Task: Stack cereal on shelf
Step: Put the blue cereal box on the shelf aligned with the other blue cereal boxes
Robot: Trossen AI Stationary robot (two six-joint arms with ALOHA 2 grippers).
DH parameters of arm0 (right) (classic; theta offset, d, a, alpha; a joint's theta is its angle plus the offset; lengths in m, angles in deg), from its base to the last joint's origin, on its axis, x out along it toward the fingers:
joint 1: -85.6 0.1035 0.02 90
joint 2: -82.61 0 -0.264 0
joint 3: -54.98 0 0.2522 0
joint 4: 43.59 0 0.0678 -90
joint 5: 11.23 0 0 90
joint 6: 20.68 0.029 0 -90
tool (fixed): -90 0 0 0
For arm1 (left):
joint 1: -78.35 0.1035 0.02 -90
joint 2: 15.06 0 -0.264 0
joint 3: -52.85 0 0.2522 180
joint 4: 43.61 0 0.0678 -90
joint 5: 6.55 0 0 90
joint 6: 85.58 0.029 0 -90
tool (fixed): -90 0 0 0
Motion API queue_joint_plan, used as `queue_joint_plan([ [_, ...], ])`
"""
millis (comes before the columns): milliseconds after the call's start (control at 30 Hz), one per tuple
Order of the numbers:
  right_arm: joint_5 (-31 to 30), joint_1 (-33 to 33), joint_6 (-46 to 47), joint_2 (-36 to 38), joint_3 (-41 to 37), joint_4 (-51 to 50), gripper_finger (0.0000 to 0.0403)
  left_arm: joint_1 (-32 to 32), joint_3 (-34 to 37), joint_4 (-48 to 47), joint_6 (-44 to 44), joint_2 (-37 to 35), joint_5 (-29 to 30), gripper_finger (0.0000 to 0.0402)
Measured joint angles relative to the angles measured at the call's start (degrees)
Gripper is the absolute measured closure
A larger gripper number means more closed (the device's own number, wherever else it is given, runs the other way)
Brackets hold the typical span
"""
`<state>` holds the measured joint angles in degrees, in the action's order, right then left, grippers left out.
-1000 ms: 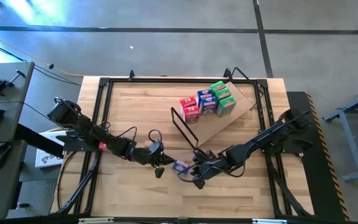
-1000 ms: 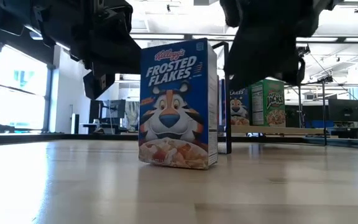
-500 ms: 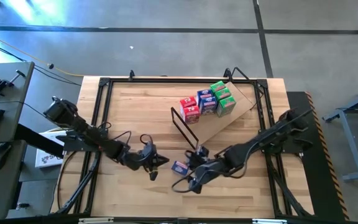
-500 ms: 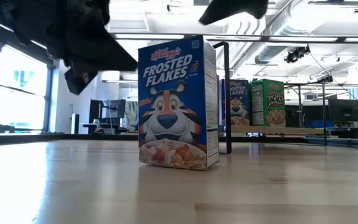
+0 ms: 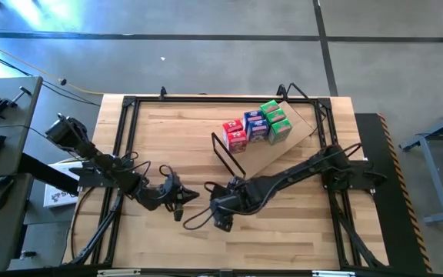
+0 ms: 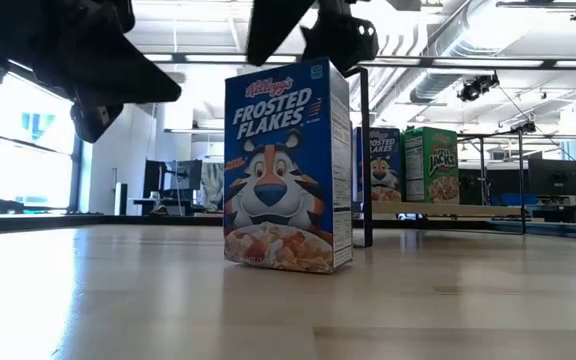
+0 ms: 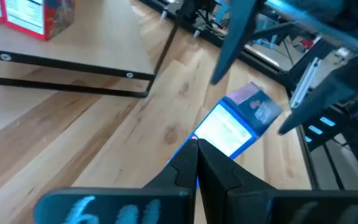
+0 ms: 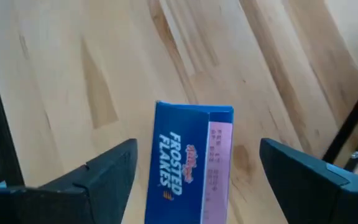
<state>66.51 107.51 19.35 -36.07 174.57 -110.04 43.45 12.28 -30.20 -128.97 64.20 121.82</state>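
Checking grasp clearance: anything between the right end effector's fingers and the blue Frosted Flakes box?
Nothing. In the right wrist view the open right end effector straddles the Frosted Flakes box, with only bare tabletop showing in the gaps.

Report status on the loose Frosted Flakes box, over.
Right gripper open, above the blue Frosted Flakes box, which stands upright on the table, unheld. Left gripper shut, nearby. Shelf holds seven boxes; path clear.

From overhead, right gripper [image 5: 220,211] is covering the blue Frosted Flakes box [image 6: 286,168] completely. Low view: picture top is cutting off both arms, and that box is hiding part of the shelf [image 6: 448,211] behind. Right wrist cam is cropping the box's lower end. Prints on shelved boxes [image 5: 258,124] too small to read overhead.
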Motion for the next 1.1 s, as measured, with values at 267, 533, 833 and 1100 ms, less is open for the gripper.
queue_joint_plan([
  [267,1.39,-1.35,1.71,-1.00,0.26,-1.37,0.0087,-0.92,-0.07,-0.41,0.34,-0.02,0.46,0.0401],
  [533,2.67,-1.42,1.97,-1.46,0.06,-3.44,0.0134,-0.89,-0.07,-0.42,0.54,-0.02,0.49,0.0401],
  [833,4.54,-1.39,1.95,-1.44,0.06,-3.78,0.0184,-1.01,-0.07,-0.41,0.58,-0.02,0.50,0.0401],
  [1100,5.10,-1.35,1.53,-1.44,0.06,-3.80,0.0204,-2.24,-0.07,-0.41,0.58,0.00,1.20,0.0401],
])
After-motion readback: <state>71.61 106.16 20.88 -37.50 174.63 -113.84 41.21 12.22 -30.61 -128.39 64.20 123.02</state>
